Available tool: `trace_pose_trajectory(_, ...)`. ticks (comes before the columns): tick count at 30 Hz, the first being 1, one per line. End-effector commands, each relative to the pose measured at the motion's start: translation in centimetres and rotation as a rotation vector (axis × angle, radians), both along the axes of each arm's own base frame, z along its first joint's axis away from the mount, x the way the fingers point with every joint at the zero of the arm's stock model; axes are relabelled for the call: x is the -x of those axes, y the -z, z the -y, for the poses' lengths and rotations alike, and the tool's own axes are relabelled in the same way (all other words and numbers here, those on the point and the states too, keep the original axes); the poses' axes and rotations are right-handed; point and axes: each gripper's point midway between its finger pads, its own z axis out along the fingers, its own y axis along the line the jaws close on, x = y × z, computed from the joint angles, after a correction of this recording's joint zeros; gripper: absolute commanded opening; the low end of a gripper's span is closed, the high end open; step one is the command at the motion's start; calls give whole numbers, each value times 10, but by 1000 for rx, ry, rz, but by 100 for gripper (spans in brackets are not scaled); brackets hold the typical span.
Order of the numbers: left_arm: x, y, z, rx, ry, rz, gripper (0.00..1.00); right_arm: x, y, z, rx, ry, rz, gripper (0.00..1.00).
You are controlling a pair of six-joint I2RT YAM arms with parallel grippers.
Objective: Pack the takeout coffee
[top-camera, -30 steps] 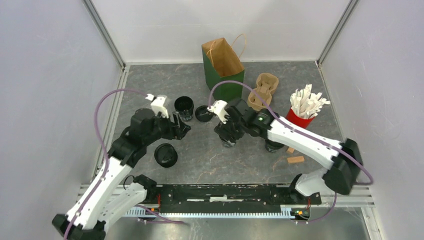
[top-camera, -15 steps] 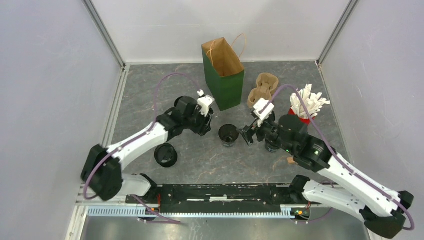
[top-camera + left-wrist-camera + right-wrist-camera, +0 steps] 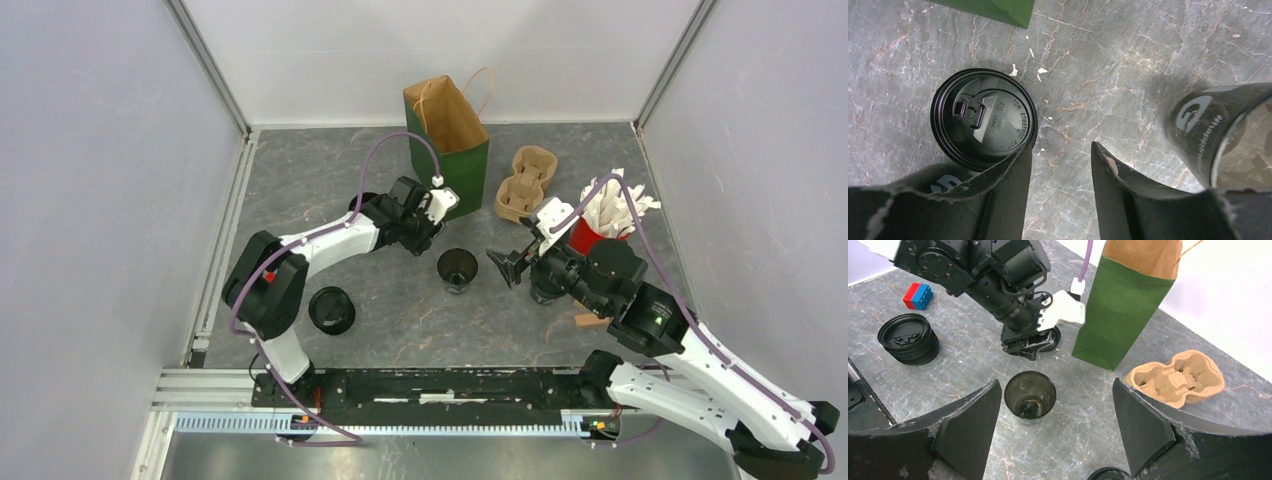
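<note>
An open, lidless black takeout coffee cup point(image 3: 457, 270) stands mid-table; in the right wrist view this cup point(image 3: 1029, 395) sits beyond my open right gripper point(image 3: 1055, 382), nearer its left finger and apart from both. A lidded cup point(image 3: 545, 291) stands under my right arm, and its rim point(image 3: 1108, 474) shows low in the wrist view. My left gripper point(image 3: 1060, 147) hangs by the green bag point(image 3: 450, 150), jaws apart over bare table. A loose black lid point(image 3: 983, 120) lies just outside its left finger point(image 3: 1013, 180). The open cup point(image 3: 1220, 132) is at its right.
A stack of black lids point(image 3: 331, 310) lies front left. The tan pulp carrier point(image 3: 525, 183) and a red cup of white packets point(image 3: 603, 225) stand right of the bag. Small wooden blocks point(image 3: 590, 320) lie near my right arm. A red-and-blue block point(image 3: 918, 295) sits far left.
My left arm has swung from the left side toward the bag, over the loose lid, and its jaws have narrowed. My right arm has drawn back to the right, off the open cup.
</note>
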Motion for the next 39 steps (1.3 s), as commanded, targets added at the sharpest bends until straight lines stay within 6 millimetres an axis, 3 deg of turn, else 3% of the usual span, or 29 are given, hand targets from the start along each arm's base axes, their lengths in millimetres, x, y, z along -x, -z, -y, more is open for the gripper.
trace_pose_trajectory(1,-21,-4,5,-48,59,67,54,1,-24,9,-45,26,45,88)
trace_pose_trajectory(10,-31,28,-3,-141,50,61,56,4,-33,17,-67,43,52,88)
trace_pose_trajectory(18,-39,36,-6,-194,51,71,52,5,-28,20,-60,50,43,88)
trace_pose_trajectory(21,-38,38,-7,-200,54,63,46,6,-31,19,-66,44,48,89)
trace_pose_trajectory(24,-37,39,-7,-202,55,57,32,6,-33,20,-71,46,52,89)
trace_pose_trajectory(29,-23,42,-9,-201,56,9,25,7,-37,20,-79,42,58,89)
trace_pose_trajectory(35,8,6,3,-104,52,-9,4,6,-19,17,-65,40,32,90)
trace_pose_trajectory(39,26,-24,7,10,33,-20,2,7,-6,11,-80,22,10,90)
